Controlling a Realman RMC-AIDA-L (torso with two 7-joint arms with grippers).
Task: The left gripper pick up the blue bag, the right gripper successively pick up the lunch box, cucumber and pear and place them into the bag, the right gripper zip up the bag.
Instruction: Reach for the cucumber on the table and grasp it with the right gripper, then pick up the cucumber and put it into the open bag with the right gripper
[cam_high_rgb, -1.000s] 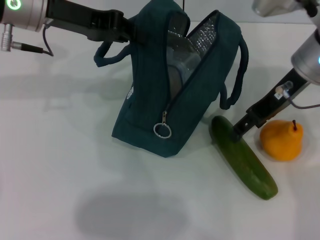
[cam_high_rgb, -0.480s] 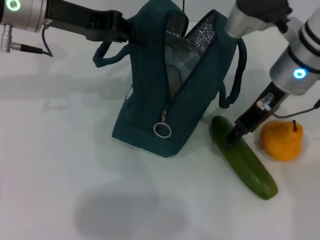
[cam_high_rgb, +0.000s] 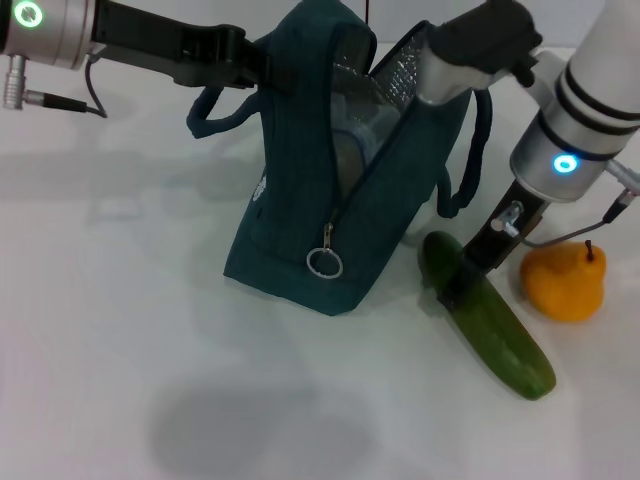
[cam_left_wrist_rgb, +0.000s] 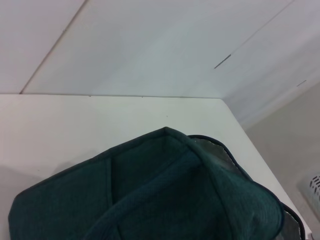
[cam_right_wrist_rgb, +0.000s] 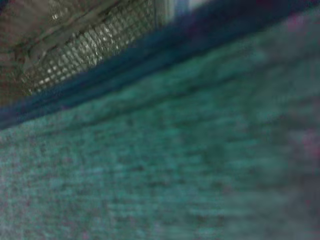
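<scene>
Bag (cam_high_rgb: 340, 170) stands open on the bench (cam_high_rgb: 120, 330), top held closed-fingered by the left pincer (cam_high_rgb: 262, 62); lunch box (cam_high_rgb: 355, 145) sits inside. The right pincer (cam_high_rgb: 455, 285) has dropped lower onto the cucumber (cam_high_rgb: 495, 325) beside the pear (cam_high_rgb: 565, 280); whether it grips, I cannot tell. Left wrist: bag top. Right wrist: bag fabric, silver lining.

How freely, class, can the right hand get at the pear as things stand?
Probably freely: the pear lies in the open on the table, just beside the right hand, which is down on the cucumber; nothing stands between them.
</scene>
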